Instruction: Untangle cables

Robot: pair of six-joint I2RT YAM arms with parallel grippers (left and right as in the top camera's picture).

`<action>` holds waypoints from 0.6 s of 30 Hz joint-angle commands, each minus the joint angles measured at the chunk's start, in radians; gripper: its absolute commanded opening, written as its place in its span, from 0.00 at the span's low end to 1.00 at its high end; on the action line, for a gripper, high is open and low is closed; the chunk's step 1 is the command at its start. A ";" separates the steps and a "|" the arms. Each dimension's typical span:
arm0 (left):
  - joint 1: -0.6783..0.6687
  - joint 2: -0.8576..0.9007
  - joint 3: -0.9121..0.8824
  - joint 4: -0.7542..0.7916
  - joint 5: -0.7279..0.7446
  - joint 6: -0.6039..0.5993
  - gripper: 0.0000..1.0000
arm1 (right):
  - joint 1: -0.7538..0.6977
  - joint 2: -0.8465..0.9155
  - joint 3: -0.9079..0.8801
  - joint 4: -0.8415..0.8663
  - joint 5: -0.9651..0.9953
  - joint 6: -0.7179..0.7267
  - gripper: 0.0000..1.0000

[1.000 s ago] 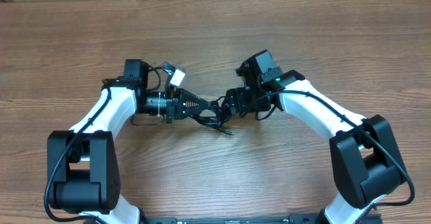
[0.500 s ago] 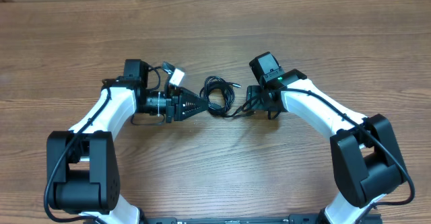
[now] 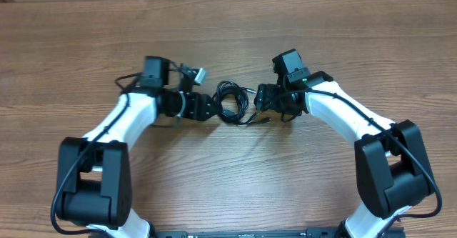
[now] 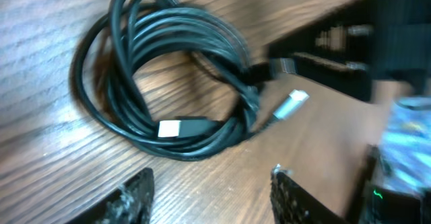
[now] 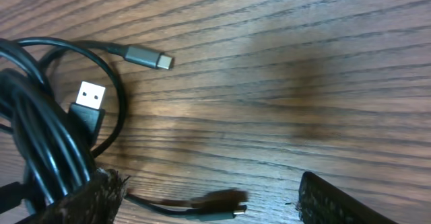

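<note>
Two grippers flank one small coil of thin black cable (image 4: 215,32), which lies flat on the brown wood-grain desk (image 3: 228,23) at the centre of the overhead frame.

Left gripper (image 4: 212,177): fingers apart, nothing between them. The coil sits just beyond its tips, untouched.

Right gripper (image 5: 207,182): fingers wide apart and empty. A thin strand ending in a small dark plug (image 5: 225,207) lies on the desk between them, ungripped as far as I can see.

Condition of the cable: several turns are bunched together. Three ends lie loose: a silver-tipped plug (image 5: 149,57) at the upper left of the right wrist frame, a flat white-faced plug (image 5: 91,96) inside the loop, and the dark plug noted above.

Assessment: neither arm has a hold, and the coil remains wound. The step in hand appears to be choosing a fresh grip. The next move likely calls for one gripper to hold down the bundled turns. The other would close low on a loose end and draw it outward. Pulling without an anchor would probably drag the whole coil.
</note>
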 commanded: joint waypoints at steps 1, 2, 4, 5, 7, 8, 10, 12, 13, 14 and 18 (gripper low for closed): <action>-0.076 -0.008 0.010 0.021 -0.294 -0.237 0.57 | -0.002 0.006 0.000 0.007 -0.034 0.002 0.82; -0.096 -0.008 0.010 0.026 -0.345 -0.275 0.57 | -0.002 0.006 0.000 0.008 -0.034 0.002 0.82; -0.139 -0.008 0.010 0.030 -0.447 -0.353 0.55 | -0.002 0.006 0.000 0.007 -0.034 0.002 0.83; -0.156 -0.008 0.010 0.031 -0.478 -0.377 0.54 | -0.002 0.006 0.000 0.006 -0.034 0.002 0.83; -0.187 -0.008 0.010 0.040 -0.502 -0.410 0.54 | -0.002 0.006 0.000 0.006 -0.033 0.002 0.83; -0.201 -0.008 0.010 0.045 -0.503 -0.417 0.53 | -0.005 0.006 0.000 0.006 -0.031 0.002 0.84; -0.226 -0.008 0.010 0.055 -0.513 -0.420 0.53 | -0.014 0.006 0.000 0.006 -0.031 0.002 0.84; -0.243 -0.008 0.010 0.061 -0.528 -0.424 0.53 | -0.028 0.006 0.000 0.005 -0.031 0.002 0.84; -0.252 -0.008 0.010 0.068 -0.529 -0.411 0.53 | -0.038 0.006 0.000 0.003 -0.032 0.002 0.84; -0.259 -0.008 0.010 0.074 -0.529 -0.384 0.51 | -0.048 0.006 0.000 0.001 -0.032 0.002 0.84; -0.291 -0.008 0.010 0.105 -0.529 -0.273 0.50 | -0.091 0.006 0.000 -0.007 -0.033 0.002 0.87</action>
